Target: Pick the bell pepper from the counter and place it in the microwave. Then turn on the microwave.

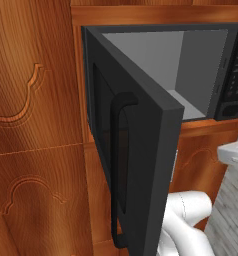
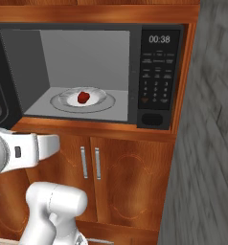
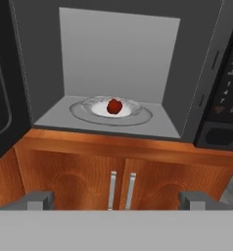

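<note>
The microwave (image 2: 120, 48) stands wide open, its black door (image 1: 141, 150) swung out to the left with the bar handle (image 1: 116, 165) facing left. The small red bell pepper (image 2: 83, 97) (image 3: 114, 106) lies in a shallow dish on the glass turntable (image 3: 138, 115) on the grey floor inside. My gripper (image 3: 116, 200) hangs in front of the opening, below it and well back from the pepper, open, with nothing between its fingertips (image 3: 40, 198). The keypad (image 2: 156, 72) (image 3: 231, 73) sits on the right side, its display reading 00:38. The counter is out of view.
Wooden cabinet doors with two silver handles (image 2: 89, 162) (image 3: 121, 188) lie under the microwave. A grey wall (image 2: 207, 143) closes the right side. Tall carved wood panels (image 1: 31, 125) stand left of the open door, which juts out into the room.
</note>
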Robot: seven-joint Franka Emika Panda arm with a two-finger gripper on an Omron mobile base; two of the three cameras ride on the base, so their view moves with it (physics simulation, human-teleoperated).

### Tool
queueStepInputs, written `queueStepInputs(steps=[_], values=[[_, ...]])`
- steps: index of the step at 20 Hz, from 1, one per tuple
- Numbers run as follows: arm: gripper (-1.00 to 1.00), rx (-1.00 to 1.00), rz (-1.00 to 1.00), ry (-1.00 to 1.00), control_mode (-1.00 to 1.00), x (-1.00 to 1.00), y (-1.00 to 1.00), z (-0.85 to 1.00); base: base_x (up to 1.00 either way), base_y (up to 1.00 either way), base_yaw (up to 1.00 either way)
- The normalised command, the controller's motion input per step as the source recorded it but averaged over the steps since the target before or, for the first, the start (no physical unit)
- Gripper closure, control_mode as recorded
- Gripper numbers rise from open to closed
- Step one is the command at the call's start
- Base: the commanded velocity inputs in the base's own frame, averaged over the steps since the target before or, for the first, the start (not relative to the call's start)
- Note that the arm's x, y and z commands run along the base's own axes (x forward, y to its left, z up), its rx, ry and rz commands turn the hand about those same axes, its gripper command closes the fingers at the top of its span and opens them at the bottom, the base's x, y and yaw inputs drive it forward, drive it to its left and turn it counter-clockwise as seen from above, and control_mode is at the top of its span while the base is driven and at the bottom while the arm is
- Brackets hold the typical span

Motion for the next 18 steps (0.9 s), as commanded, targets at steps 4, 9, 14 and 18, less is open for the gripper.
queueStepInputs(steps=[4,9,14,18], values=[[-1.00,0.00,0.00,-0.07,-1.00,-0.43,0.00,0.00,0.00,0.00,0.00],[-1.00,0.00,0.00,-0.05,-1.00,-0.42,0.00,0.00,0.00,0.00,0.00],[-1.00,0.00,0.03,-0.03,-1.00,-0.41,0.00,0.00,0.00,0.00,0.00],[-1.00,0.00,0.04,-0.04,-1.00,-0.41,0.01,0.00,0.00,0.00,0.00]])
